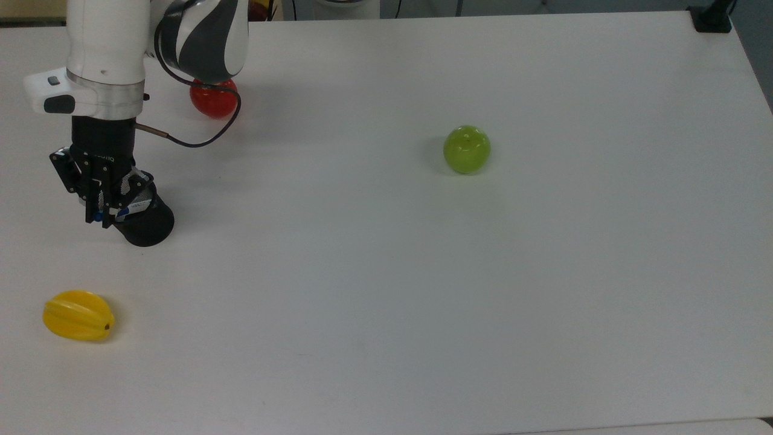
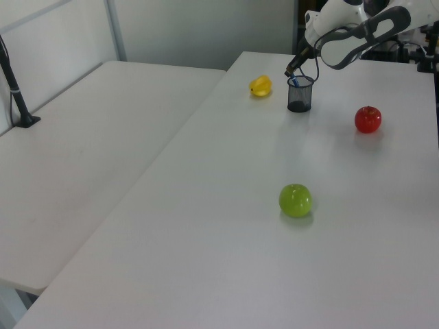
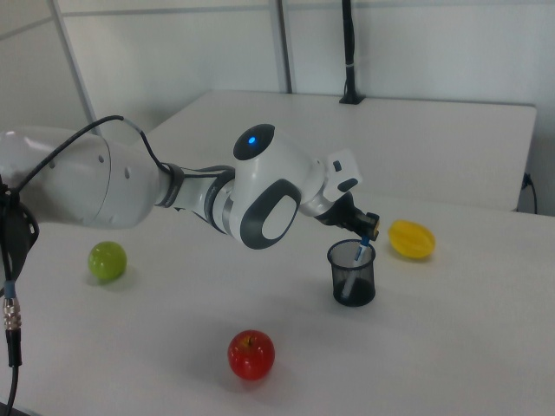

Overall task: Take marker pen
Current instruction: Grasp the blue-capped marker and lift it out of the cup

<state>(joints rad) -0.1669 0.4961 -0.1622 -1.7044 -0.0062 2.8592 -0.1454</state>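
Note:
The marker pen [image 1: 137,207] leans in a black mesh cup [image 1: 148,226] near the top view's left edge, its white labelled barrel showing at the rim. My gripper [image 1: 99,212] hangs over the cup's left rim with its fingers drawn together on the pen's blue cap end, which they mostly hide. From the right view, the gripper [image 3: 366,229] sits just above the cup [image 3: 351,276], and the blue pen [image 3: 361,250] slants down into it. The left view has the gripper [image 2: 291,69] above the cup [image 2: 300,96].
A red apple [image 1: 214,103] lies behind the cup, partly under the arm's cable. A yellow star fruit [image 1: 78,315] rests toward the near left corner, and a green apple [image 1: 466,149] sits mid-table. The white table [image 1: 423,302] stretches wide to the top view's right.

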